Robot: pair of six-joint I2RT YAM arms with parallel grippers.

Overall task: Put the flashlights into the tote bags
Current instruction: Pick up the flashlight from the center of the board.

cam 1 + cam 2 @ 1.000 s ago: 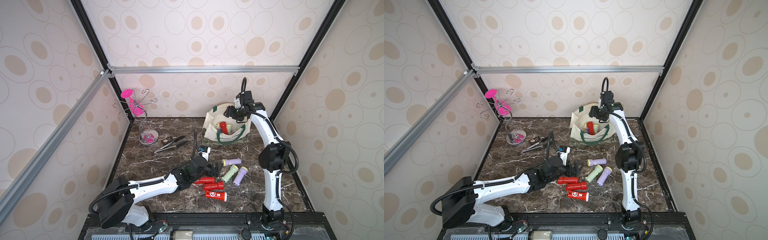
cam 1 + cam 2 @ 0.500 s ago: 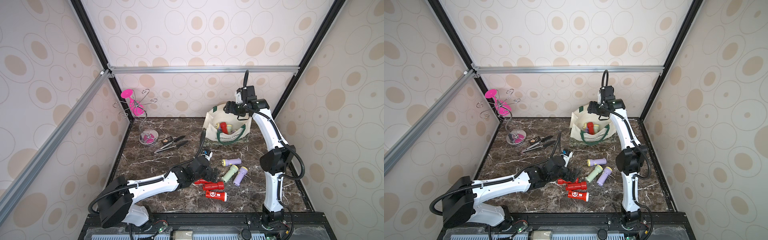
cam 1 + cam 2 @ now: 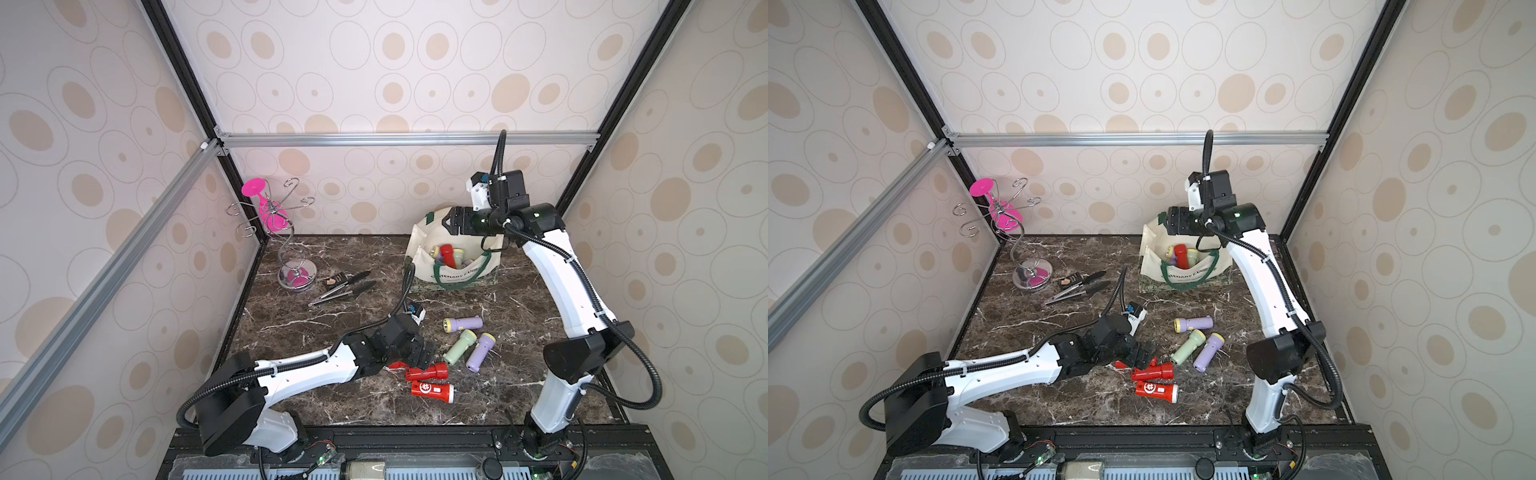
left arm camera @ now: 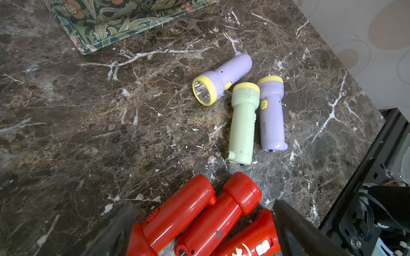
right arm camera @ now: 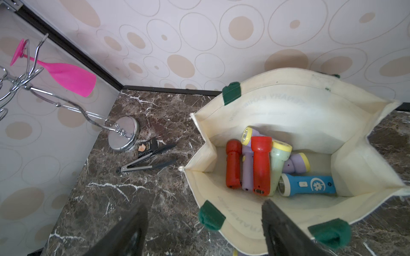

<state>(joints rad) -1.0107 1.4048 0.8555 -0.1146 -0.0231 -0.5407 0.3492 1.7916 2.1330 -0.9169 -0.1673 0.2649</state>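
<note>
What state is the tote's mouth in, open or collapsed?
Open. The tote bag stands upright, mouth spread wide; the right wrist view shows flashlights lying on its bottom.

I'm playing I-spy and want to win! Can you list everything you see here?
Cream canvas tote bag: one; cream, green handles; standing open at back.
Bagged plastic flashlights: seven; two red, three lilac, one green, one blue; inside tote.
Loose plastic flashlights: six; three red, two lilac, one green; on brown marble table.
Black-handled metal tongs: one; black, silver; mid-table.
Chrome wire rack: one; silver; back left corner.
Pink plastic wine glass: one; pink; hanging on rack.
Left fingers: two; black; open over red flashlights.
Right fingers: two; black; open, empty, above tote.
</note>
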